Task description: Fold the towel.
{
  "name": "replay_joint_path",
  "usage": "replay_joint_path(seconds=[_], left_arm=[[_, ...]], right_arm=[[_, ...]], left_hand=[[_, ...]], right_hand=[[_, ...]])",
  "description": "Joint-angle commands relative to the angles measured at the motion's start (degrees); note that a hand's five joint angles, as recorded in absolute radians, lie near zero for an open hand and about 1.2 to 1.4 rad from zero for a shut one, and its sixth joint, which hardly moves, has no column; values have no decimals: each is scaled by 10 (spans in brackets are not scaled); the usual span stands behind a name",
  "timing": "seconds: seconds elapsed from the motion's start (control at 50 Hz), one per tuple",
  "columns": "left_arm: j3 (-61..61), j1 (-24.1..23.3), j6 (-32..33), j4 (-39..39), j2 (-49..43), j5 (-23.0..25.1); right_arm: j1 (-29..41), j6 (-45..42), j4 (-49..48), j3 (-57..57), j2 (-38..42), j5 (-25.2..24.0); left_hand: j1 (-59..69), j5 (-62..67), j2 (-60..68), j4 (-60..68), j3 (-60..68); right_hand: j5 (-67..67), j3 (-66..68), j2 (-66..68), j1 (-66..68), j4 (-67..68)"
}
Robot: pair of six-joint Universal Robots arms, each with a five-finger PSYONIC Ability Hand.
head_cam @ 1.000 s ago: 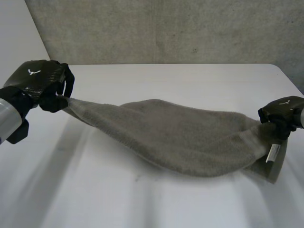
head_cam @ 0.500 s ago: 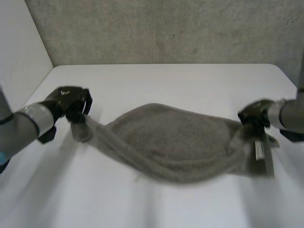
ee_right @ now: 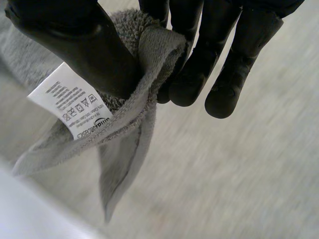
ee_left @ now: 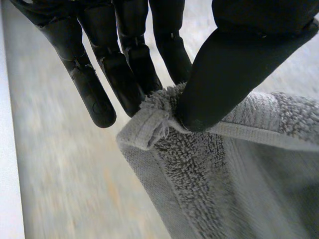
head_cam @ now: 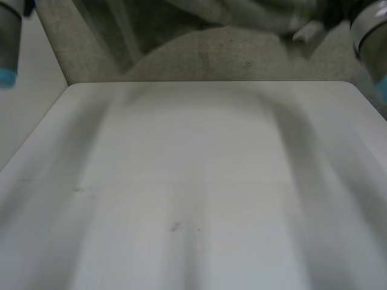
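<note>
The grey towel (head_cam: 236, 13) hangs high in the air above the table's far edge, stretched between my two raised arms. In the left wrist view my left hand (ee_left: 239, 64) pinches one corner of the towel (ee_left: 224, 174) between thumb and fingers. The right wrist view has my right hand (ee_right: 75, 45) pinching another corner of the towel (ee_right: 124, 129), with its white care label (ee_right: 70, 107) hanging just under the thumb. My left arm (head_cam: 9, 30) and right arm (head_cam: 370, 30) reach up at the two sides of the head view.
The white table (head_cam: 193, 181) lies bare below the lifted towel. A grey wall (head_cam: 211, 60) stands behind its far edge, and a white panel (head_cam: 24, 109) runs along the left side.
Both hands have swung the towel up off the table, from lying stretched across it to hanging high above the far edge. Both pinches have stayed on their corners.
</note>
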Motion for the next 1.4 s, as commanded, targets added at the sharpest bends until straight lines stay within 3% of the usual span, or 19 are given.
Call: replay_joint_path(seconds=[0.02, 0.2, 0.52, 0.54, 0.56, 0.58, 0.6, 0.62, 0.82, 0.98, 1.06, 1.16, 1.2, 1.4], left_arm=[[-204, 11, 4, -22, 16, 14], [-384, 16, 13, -20, 19, 49], [-440, 23, 25, 12, 28, 51], [-441, 23, 25, 19, 22, 50], [-441, 23, 25, 19, 22, 50], [-441, 23, 25, 24, 19, 50], [-441, 23, 25, 28, 15, 50], [-441, 23, 25, 28, 15, 50], [-425, 23, 24, 34, 14, 49], [-414, 23, 22, 34, 27, 46], [-414, 23, 21, 34, 32, 46], [-418, 23, 18, 34, 36, 45], [-418, 22, 18, 34, 36, 45], [-418, 22, 16, 33, 39, 46]], right_arm=[[-3, -20, 90, 91, 9, -7], [-17, -54, 135, 166, 49, -23], [-37, -69, 155, 157, 155, -12], [-39, -69, 154, 153, 162, -7], [-39, -69, 154, 153, 162, -7], [-43, -69, 151, 148, 165, 4], [-43, -68, 151, 148, 165, 4], [-47, -64, 150, 145, 162, 18], [-61, -30, 105, 196, 67, 32], [-75, -35, 50, 305, -37, 21], [-78, -37, 20, 405, -100, -9], [-79, -59, -28, 522, -160, -56], [-84, -76, -50, 588, -192, -74], [-89, -93, -57, 691, -213, -100]], left_hand=[[116, 120, 102, 102, 103], [116, 120, 102, 102, 103], [116, 120, 102, 102, 103], [116, 120, 102, 102, 103], [116, 120, 102, 102, 103], [116, 120, 102, 102, 103], [116, 120, 102, 102, 103], [116, 120, 102, 102, 103], [116, 120, 102, 102, 103], [116, 120, 102, 102, 103], [116, 120, 102, 102, 103], [116, 120, 102, 102, 103], [116, 120, 102, 102, 103], [116, 120, 102, 102, 103]], right_hand=[[32, 35, 43, 37, 33], [32, 35, 43, 37, 33], [32, 35, 43, 37, 33], [-224, -221, -213, -219, -223], [-227, -223, -215, -221, -226], [-541, -538, -530, -536, -540], [-545, -541, -533, -539, -543], [-668, -665, -657, -663, -667], [-668, -665, -657, -663, -667], [-668, -665, -657, -663, -667], [-668, -665, -657, -663, -667], [-533, -529, -522, -528, -532], [-409, -405, -398, -404, -408], [-324, -321, -313, -319, -323]])
